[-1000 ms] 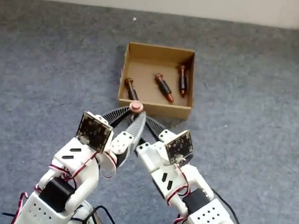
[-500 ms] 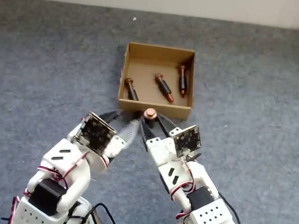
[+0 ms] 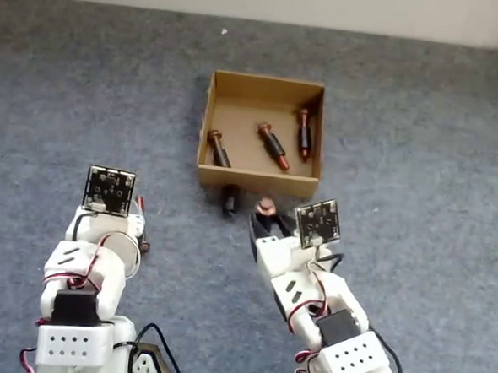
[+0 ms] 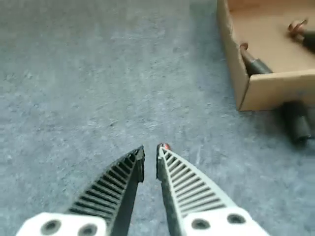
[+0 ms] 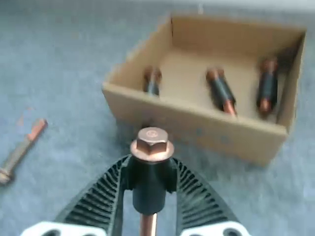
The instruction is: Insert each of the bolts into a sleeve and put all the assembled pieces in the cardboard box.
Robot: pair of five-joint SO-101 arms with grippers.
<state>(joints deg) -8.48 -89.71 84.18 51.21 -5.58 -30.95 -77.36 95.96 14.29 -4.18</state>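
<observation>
My right gripper (image 5: 149, 172) is shut on a black sleeve (image 5: 147, 186) with a copper bolt (image 5: 151, 143) through it, held upright just in front of the cardboard box (image 5: 206, 123). The high view shows the bolt head (image 3: 266, 207) above this gripper (image 3: 265, 223). Three assembled pieces lie in the box (image 3: 211, 108): one at its left wall (image 3: 218, 148), one in the middle (image 3: 273, 146), one at the right (image 3: 304, 132). A loose black sleeve (image 3: 230, 198) lies on the carpet at the box's front wall. My left gripper (image 4: 150, 152) hovers shut and holds nothing, well left of the box (image 4: 275, 88).
A loose copper bolt (image 5: 19, 150) lies on the grey carpet beside the left arm (image 3: 103, 228). The same loose sleeve (image 4: 295, 120) lies past the box corner in the left wrist view. Open carpet surrounds the box on all sides.
Both grippers met at the bolt in front of the box. The left one let go and drew back to the left. The right one kept the bolt and sleeve, shifting right.
</observation>
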